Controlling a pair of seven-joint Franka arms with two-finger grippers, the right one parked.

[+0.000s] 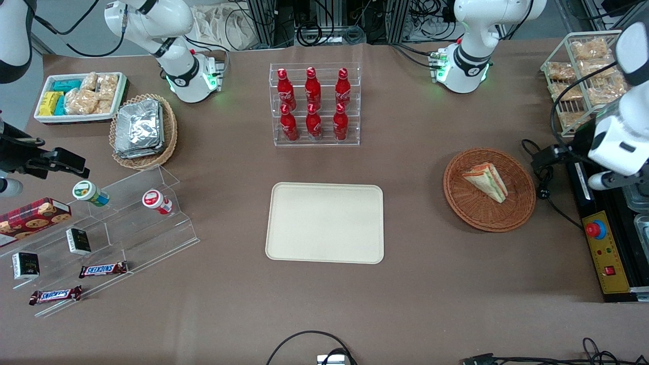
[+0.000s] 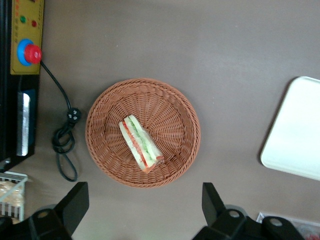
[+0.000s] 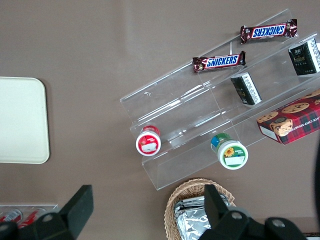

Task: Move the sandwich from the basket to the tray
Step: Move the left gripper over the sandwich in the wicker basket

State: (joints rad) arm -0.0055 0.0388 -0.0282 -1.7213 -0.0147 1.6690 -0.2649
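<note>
1. The sandwich (image 2: 141, 144) is seen lying flat near the middle of the basket (image 2: 107, 105), untouched.
2. The end effector (image 2: 145, 210) is held high above the basket, fingers spread wide, nothing gripped.
3. The tray (image 1: 324, 223) is set well apart from the basket, toward the parked arm's end of the table (image 1: 405, 304).
4. The wedge is judged light, soft and slippery in its wrap; a gentle pinch across the bread faces, mid-length, is advised.

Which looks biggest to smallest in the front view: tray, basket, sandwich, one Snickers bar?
1. tray
2. basket
3/4. sandwich and Snickers bar: similar apparent size, too close to rank.
The gripper, open, hovers above the basket.
</note>
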